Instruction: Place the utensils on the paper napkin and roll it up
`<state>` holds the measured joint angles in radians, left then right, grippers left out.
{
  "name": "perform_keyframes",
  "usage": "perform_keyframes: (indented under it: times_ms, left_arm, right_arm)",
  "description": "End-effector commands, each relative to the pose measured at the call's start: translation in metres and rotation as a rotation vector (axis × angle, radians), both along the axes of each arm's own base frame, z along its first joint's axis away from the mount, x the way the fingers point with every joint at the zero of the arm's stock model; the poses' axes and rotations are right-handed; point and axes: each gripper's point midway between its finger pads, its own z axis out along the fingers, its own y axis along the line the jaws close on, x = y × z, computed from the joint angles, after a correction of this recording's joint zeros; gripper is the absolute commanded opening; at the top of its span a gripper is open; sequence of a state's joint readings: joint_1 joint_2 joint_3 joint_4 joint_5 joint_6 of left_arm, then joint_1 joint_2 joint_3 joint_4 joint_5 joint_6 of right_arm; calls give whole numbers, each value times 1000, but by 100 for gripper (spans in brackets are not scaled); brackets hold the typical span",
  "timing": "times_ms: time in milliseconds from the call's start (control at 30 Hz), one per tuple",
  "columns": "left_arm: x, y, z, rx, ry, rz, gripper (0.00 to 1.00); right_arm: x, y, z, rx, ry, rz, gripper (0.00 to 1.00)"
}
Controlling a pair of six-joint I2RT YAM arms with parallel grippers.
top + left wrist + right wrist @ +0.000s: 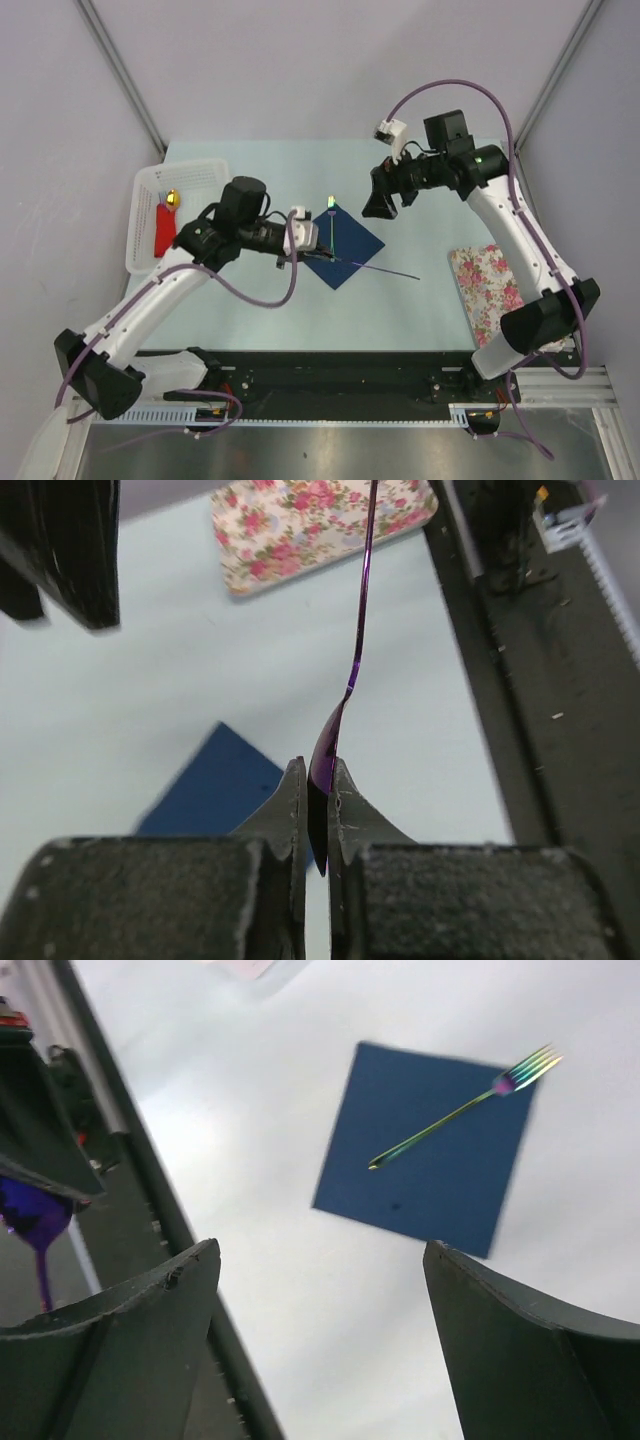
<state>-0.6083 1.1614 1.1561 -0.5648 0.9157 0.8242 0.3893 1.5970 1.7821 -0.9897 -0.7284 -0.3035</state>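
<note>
The navy paper napkin point(345, 248) lies as a diamond at mid-table. One utensil, an iridescent fork point(331, 222), rests on it, its tines toward the far corner point(525, 1068). My left gripper point(290, 258) hovers at the napkin's left corner, shut on the bowl of a purple spoon point(322, 765). The spoon's thin handle point(385, 270) sticks out to the right over the napkin's near edge. In the left wrist view the napkin point(215, 790) shows below the jaws. My right gripper point(381, 203) hangs open and holds nothing, above the table right of the napkin point(430, 1155).
A white basket point(142, 235) at the left holds a red flat object point(162, 230) with a gold ball point(173, 198). A pink floral cloth point(487, 282) lies at the right near the right arm's base. The black rail point(330, 385) runs along the near edge.
</note>
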Motion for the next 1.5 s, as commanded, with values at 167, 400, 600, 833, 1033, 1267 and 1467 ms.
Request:
perform_keyframes:
  times_ms: [167, 400, 600, 833, 1033, 1267, 1467]
  left_arm:
    - [16, 8, -26, 195, 938, 291, 0]
    - [-1, 8, -32, 287, 1260, 247, 1]
    - [-15, 12, -43, 290, 1419, 238, 4]
    - [-20, 15, -46, 293, 1485, 240, 2]
    - [-18, 16, -43, 277, 1497, 235, 0]
    - [-20, 15, -37, 250, 1521, 194, 0]
    - [-23, 17, -42, 258, 1517, 204, 0]
  right_arm:
    - [-30, -10, 50, -165, -503, 24, 86]
    - [-81, 21, 19, -310, -554, 239, 75]
    - [-98, 44, -12, -401, -504, 354, 60]
    - [-112, 67, -27, -397, -450, 419, 46]
    - [-124, 69, -29, -354, -422, 446, 45]
    - [-122, 69, -45, -360, -447, 454, 42]
    - [-121, 69, -50, -361, -449, 444, 32]
